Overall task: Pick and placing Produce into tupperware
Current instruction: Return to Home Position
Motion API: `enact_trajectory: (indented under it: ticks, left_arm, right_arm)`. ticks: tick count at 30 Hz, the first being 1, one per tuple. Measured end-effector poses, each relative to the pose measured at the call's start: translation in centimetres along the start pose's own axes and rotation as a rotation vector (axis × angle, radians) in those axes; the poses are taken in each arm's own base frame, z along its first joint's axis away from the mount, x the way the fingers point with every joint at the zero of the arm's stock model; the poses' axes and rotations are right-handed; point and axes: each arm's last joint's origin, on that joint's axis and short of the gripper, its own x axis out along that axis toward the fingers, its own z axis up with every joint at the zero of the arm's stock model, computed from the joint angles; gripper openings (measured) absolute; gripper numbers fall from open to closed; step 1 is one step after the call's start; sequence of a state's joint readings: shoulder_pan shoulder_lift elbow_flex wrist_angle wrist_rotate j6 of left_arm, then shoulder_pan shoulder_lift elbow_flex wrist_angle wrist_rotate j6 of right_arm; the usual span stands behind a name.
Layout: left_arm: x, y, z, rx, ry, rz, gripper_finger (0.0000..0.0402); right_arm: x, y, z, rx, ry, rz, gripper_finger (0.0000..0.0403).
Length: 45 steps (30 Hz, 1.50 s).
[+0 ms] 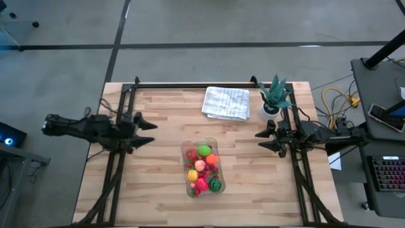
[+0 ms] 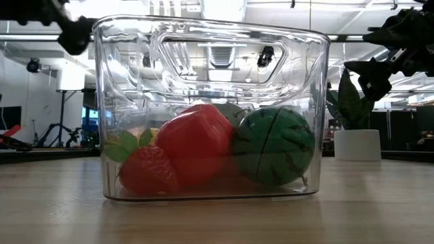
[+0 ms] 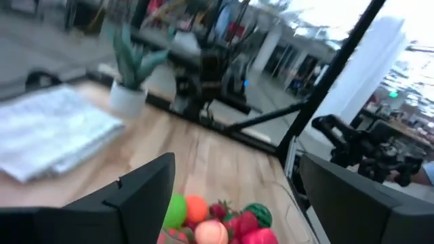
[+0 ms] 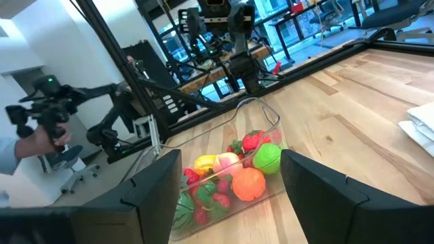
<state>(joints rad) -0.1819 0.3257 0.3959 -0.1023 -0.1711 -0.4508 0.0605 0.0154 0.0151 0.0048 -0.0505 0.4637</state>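
Two dark arms flank a pale wooden counter [image 1: 158,183], one at each side.

(a) The left hand [image 1: 152,132] hangs over the counter's left half. Its fingers [image 3: 135,196] are spread wide with nothing between them.

(b) The right hand [image 1: 259,141] hangs over the right half and points toward the left hand. Its fingers [image 4: 152,190] are also wide apart and empty.

(c) The tupperware [image 1: 202,142], clear and round-cornered, stands on the counter between the two hands and apart from both. It is about as far from the left hand as from the right hand.

(d) A white folded cloth [image 1: 226,102] lies flat on the other side of the line joining the hands from the tupperware, nearer the right hand than the left hand.

(e) A spiky teal-green plant [image 1: 274,95] in a white pot [image 1: 269,113] stands just beside the right arm, behind the right hand.

(f) The produce [image 1: 202,170] lies inside the tupperware, well clear of both hands. The striped dark-green melon [image 1: 216,185] sits at the end farthest from the cloth. A lime-green fruit [image 1: 204,151] and an orange fruit [image 1: 212,159] sit at the end nearest it.

(g) In the low view, the melon rests beside a large red fruit [image 2: 196,146], with a leafy red strawberry [image 2: 148,169] in front of that fruit on the container floor.
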Motion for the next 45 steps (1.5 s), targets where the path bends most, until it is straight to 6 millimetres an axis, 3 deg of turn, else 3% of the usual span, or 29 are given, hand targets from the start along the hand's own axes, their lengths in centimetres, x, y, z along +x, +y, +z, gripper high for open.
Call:
enact_trajectory:
  ticks: [6,9,12,21,26,45]
  left_arm:
    - [-4.5,1.1,-0.3,0.064,-0.13,-0.038,0.0302]
    - [-4.0,1.6,-1.6,0.095,0.017,0.038,0.0302]
    - [-3.2,1.6,-1.3,0.067,-0.008,0.088,0.0302]
    - [-2.3,3.8,-5.9,-0.08,0.104,0.211,0.0302]
    - [-1.5,4.9,-8.5,-0.014,0.183,0.253,0.0302]
    - [-0.2,5.0,-9.3,0.016,0.233,0.266,0.0302]
  right_arm:
    - [0.0,0.0,0.0,0.0,0.001,0.0,0.0242]
    - [0.0,0.0,0.0,0.0,0.001,0.002,0.0242]
    - [0.0,0.0,0.0,0.0,-0.002,0.001,0.0242]
    - [0.1,-0.1,-0.1,0.0,0.007,-0.004,0.0242]
    - [0.1,0.0,-0.1,0.0,0.006,-0.004,0.0242]
    - [0.1,-0.1,-0.1,0.0,0.006,-0.004,0.0242]
